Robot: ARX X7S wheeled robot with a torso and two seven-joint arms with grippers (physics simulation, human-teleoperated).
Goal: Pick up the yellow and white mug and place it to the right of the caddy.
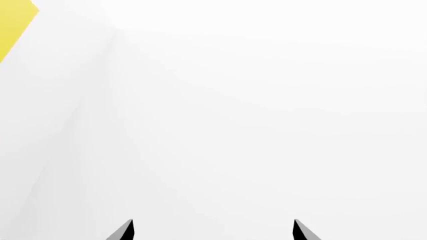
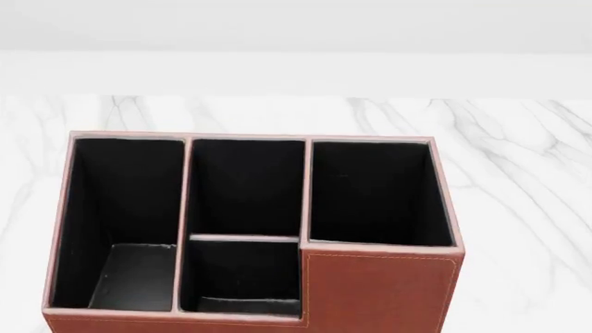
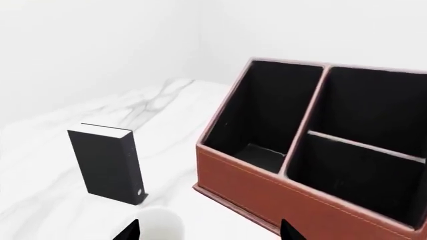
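The caddy (image 2: 379, 291) is reddish-brown with black-lined compartments and fills the middle of the head view on the marble table (image 2: 518, 159). It also shows in the right wrist view, the caddy (image 3: 260, 192) lying beyond my right gripper (image 3: 210, 231), which is open. A white rounded shape (image 3: 160, 224) lies by one fingertip; I cannot tell what it is. My left gripper (image 1: 213, 230) is open over blank white. A flat yellow patch (image 1: 13, 27) sits at that view's corner. The yellow and white mug is not clearly in view. Neither gripper shows in the head view.
A flat black book (image 3: 107, 165) with a white edge stands upright on the marble, beside the caddy's end wall. A pale wall runs behind the table's far edge (image 2: 296, 73).
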